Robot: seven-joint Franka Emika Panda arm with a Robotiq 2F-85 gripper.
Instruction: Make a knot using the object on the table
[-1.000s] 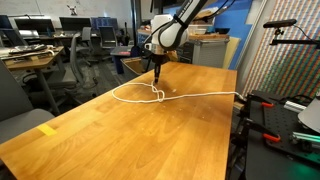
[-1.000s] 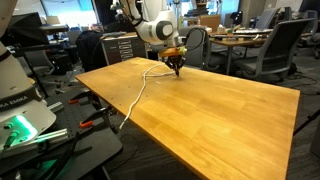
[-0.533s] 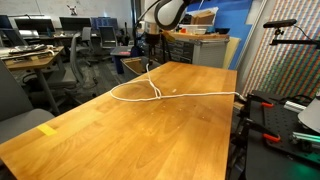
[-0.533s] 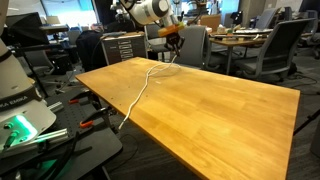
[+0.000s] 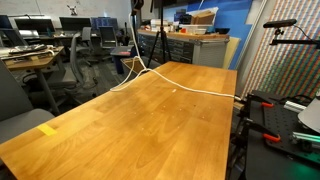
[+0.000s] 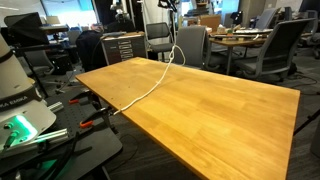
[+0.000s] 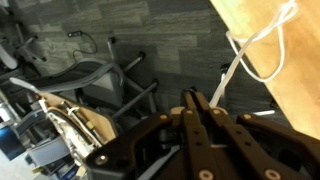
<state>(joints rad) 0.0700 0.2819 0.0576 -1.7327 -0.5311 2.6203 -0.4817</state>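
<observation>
**Cord held high above the far end of the table.**
The gripper (image 7: 200, 105), shown clearly only in the wrist view, was closed to a narrow pinch on the cord (image 7: 232, 68), which was seen leaving the fingertips toward the table (image 5: 110, 135). From the held point, high over the table's far end, the cord was hung almost straight down and was seen to curl back on itself just above the table top. Its long remainder was laid diagonally across the table to one long edge and was lost to view over the side. The cord's long axis was thus directed downward and away from the gripper. Whether a knot was closed could not be told; any tightening pull was judged to be needed along that axis.
</observation>
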